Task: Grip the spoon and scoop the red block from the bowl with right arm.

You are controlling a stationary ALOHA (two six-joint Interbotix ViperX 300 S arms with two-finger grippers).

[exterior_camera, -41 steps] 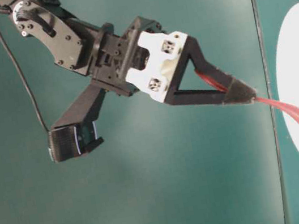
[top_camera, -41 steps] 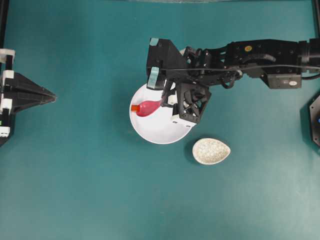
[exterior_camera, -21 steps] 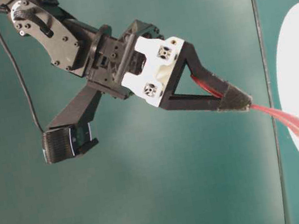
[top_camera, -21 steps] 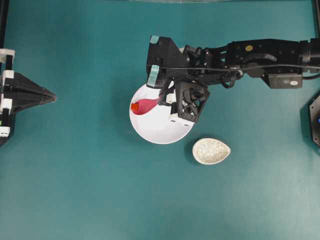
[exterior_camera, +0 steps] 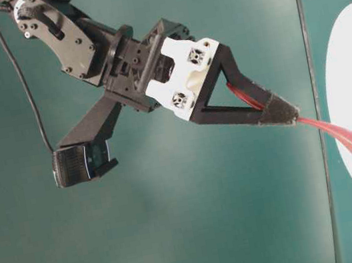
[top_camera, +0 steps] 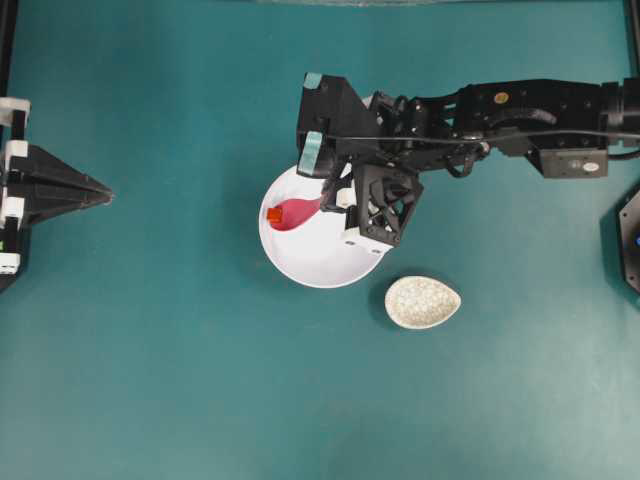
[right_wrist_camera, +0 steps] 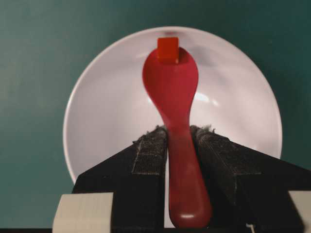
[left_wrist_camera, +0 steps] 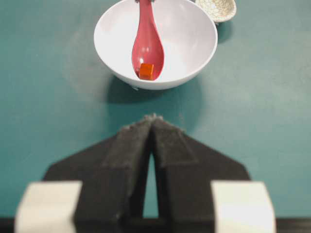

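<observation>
Right wrist view: red block (right_wrist_camera: 167, 49) at gripped spoon's (right_wrist_camera: 171, 87) far tip.

Speckled dish (top_camera: 423, 302) just beside bowl (top_camera: 315, 260); table (top_camera: 180, 360) elsewhere open.

We saw a teal table (top_camera: 180, 380) carrying two dishes. The white bowl (top_camera: 310, 262) sat near its middle, and a small speckled dish (top_camera: 422, 302) lay just beside that bowl, apart from it, on the right arm's side.
</observation>
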